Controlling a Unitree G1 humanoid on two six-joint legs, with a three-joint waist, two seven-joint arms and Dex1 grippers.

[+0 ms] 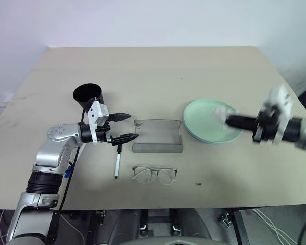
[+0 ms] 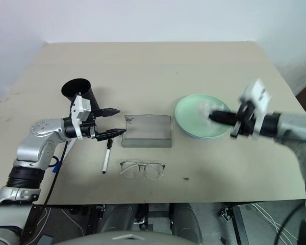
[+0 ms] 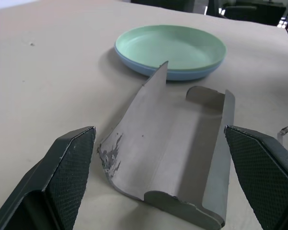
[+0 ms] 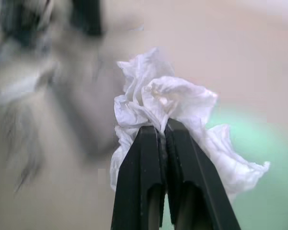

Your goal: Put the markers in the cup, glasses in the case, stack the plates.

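Thin clear-framed glasses [image 1: 154, 174] lie at the table's [image 1: 158, 66] near edge, beside a slim white marker [image 1: 117, 164]. Behind them the grey case [image 1: 157, 136] lies open, between the left gripper's [image 1: 126, 127] spread fingers and the stacked mint-on-blue plates [image 1: 210, 120]. Above the plates, the right gripper [image 4: 164, 136] pinches crumpled white tissue [image 4: 158, 103]. A matte black cup [image 1: 88, 95] stands behind the left gripper.

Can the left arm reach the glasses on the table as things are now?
Probably yes. The left end effector is open and empty, the glasses lie folded near it in front of the case, and nothing stands between them.
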